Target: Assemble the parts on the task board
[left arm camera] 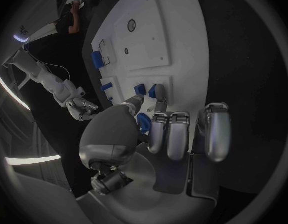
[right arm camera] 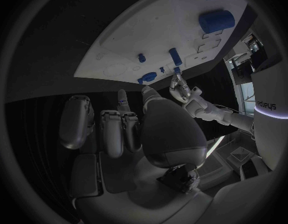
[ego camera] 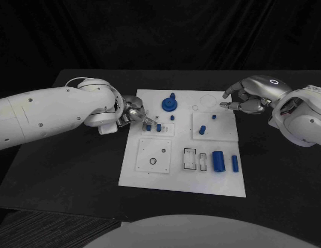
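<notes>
White task board (ego camera: 149, 178) mid-surface, blue parts (ego camera: 218, 160) scattered on it, left hand (ego camera: 133, 113) at its left edge, fingers curled, grip unclear, right hand (ego camera: 244, 98) hovering over far-right corner, fingers apart, empty

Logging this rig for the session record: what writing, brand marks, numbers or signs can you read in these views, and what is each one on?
"sharpa": that is how it reads, upside down, on the robot's white body in the right wrist view; the letters are small and may be cut off.
Task board: printed outlines, no legible text.
Left hand and right hand: no readable marks.
</notes>
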You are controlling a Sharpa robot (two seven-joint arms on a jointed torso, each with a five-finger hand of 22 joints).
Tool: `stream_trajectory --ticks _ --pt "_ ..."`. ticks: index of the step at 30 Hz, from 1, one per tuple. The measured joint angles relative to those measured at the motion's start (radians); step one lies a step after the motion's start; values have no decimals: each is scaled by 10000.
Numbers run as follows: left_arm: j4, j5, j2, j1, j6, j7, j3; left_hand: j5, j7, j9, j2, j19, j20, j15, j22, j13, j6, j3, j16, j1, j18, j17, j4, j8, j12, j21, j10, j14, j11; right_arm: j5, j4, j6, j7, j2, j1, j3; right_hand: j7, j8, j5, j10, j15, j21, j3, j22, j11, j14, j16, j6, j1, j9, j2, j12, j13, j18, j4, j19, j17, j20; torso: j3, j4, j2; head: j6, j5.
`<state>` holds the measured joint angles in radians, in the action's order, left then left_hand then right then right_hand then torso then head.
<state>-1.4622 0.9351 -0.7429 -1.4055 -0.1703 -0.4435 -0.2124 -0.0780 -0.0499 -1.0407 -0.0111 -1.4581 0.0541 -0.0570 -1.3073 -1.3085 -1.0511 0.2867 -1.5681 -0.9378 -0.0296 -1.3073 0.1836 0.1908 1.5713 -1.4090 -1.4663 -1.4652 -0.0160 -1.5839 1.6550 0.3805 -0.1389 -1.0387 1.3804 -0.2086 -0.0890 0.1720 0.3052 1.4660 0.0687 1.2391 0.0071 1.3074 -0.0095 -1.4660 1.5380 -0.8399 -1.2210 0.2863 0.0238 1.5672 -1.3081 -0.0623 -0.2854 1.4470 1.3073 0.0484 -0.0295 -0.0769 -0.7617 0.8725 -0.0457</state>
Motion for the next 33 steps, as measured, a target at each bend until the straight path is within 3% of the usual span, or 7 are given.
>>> stream_trajectory --ticks 14,21,24,27,30,32,33 --pt "34 0 6 6 -48 -36 -1 161 67 -891 106 0 0 0 0 0 -61 -882 0 105 0 -8 580 793 0 38 0 0 0 0 -15 -4 -1 7 -46 0 0 0 0 0 0 0 -29 -1 0 0 -45 0 -54 1 54 0 1 0 29 0 0 0 0 1 1 0 7" --pt "-100 0 -200 10 135 -13 -3 200 179 -2546 376 -22 -22 0 0 0 402 -1701 0 -87 0 -7 980 2219 0 38 16 0 -16 1 -4 -4 0 -15 -51 0 0 0 0 0 0 -78 -28 -1 0 0 -45 0 -73 1 35 0 2 0 28 0 0 0 0 0 1 0 27" --pt "-249 -1 -407 10 495 119 -3 200 259 -2668 424 -75 -75 -94 0 0 -922 -2152 0 -52 0 -7 1022 6083 0 -31 4 -16 -114 1 49 9 0 -66 -51 0 0 0 11 0 0 -120 -28 -1 0 0 -86 0 -96 0 12 0 2 0 29 -12 0 -12 0 0 1 0 60" --pt "-367 -1 -573 -14 930 364 -6 200 284 -2677 453 -75 -75 -94 0 0 -1070 -2546 0 -82 0 -6 1041 7453 0 -80 16 -17 -125 1 116 31 0 -132 -51 2 0 0 39 0 0 -169 -28 -2 0 0 -101 0 -95 -7 12 0 3 -1 29 -36 0 -36 0 0 1 0 67" --pt "-442 -1 -709 -152 1597 915 -17 186 261 -2677 460 -75 -75 -93 0 0 -227 -2761 0 -158 0 -6 1047 6726 0 -120 16 -17 -126 1 194 77 1 -212 -27 2 0 0 39 0 0 -170 -28 -1 0 0 -125 0 -96 -7 12 0 3 0 29 -36 0 -36 0 0 1 0 68" --pt "-420 0 -754 -309 2125 1502 -12 -261 148 -2677 406 -75 -74 -93 0 0 1505 -2910 0 -670 0 -6 1032 4553 0 -120 16 -16 -125 1 244 129 5 -256 15 2 0 0 39 0 0 -170 -28 -1 0 0 -125 0 -95 -6 12 0 3 -1 29 -36 0 -36 0 0 1 0 65" --pt "-385 8 -759 -365 2354 1809 -1 -515 96 -2666 393 -75 -74 -93 0 0 1881 -2936 0 -983 0 -6 1006 4052 0 -120 -9 -17 -100 1 268 157 7 -272 34 2 0 0 39 0 0 -170 -28 2 0 0 -125 0 -95 -7 13 0 3 0 29 -36 0 -36 0 0 1 0 63"
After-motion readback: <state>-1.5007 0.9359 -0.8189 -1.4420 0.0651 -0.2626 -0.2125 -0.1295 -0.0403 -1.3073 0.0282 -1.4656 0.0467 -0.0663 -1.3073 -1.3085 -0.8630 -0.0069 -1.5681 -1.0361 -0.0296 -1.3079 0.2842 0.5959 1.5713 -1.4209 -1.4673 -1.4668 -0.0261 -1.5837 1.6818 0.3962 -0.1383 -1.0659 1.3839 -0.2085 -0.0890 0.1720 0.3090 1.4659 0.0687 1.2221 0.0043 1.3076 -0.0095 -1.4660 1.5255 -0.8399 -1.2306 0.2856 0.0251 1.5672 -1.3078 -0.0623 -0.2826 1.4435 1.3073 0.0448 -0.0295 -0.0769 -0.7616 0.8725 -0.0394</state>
